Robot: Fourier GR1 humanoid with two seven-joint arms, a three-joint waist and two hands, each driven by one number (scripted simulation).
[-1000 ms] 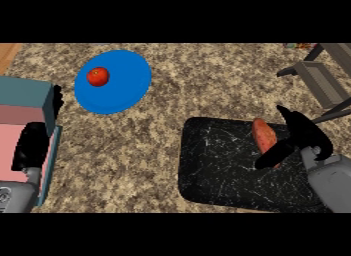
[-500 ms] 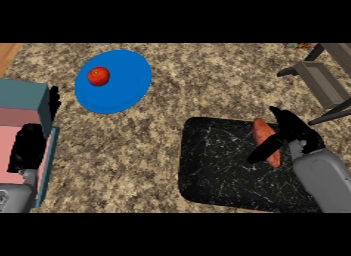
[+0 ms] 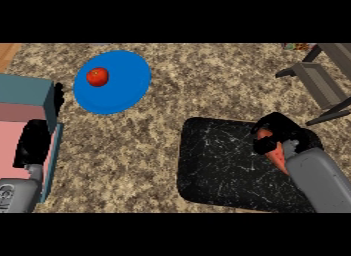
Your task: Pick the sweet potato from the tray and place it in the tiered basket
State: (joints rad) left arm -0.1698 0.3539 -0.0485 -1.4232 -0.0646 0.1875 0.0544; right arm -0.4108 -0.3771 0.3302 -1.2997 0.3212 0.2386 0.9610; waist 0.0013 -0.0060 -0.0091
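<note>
The sweet potato (image 3: pixel 279 154), orange-red and elongated, lies on the right part of the black speckled tray (image 3: pixel 222 165). My right hand (image 3: pixel 285 133) is over it with fingers curled round its upper end, hiding most of it. The grey tiered basket (image 3: pixel 327 80) stands at the upper right, beyond the tray. My left hand (image 3: pixel 34 142) rests at the left edge, fingers relaxed and holding nothing.
A blue plate (image 3: pixel 119 82) with a red tomato (image 3: pixel 97 76) lies at the upper left. A teal and pink box (image 3: pixel 12 117) stands along the left edge. The counter's top is speckled stone.
My right hand has moved left and down onto the sweet potato, and its fingers have curled round it. The left hand has stayed still.
</note>
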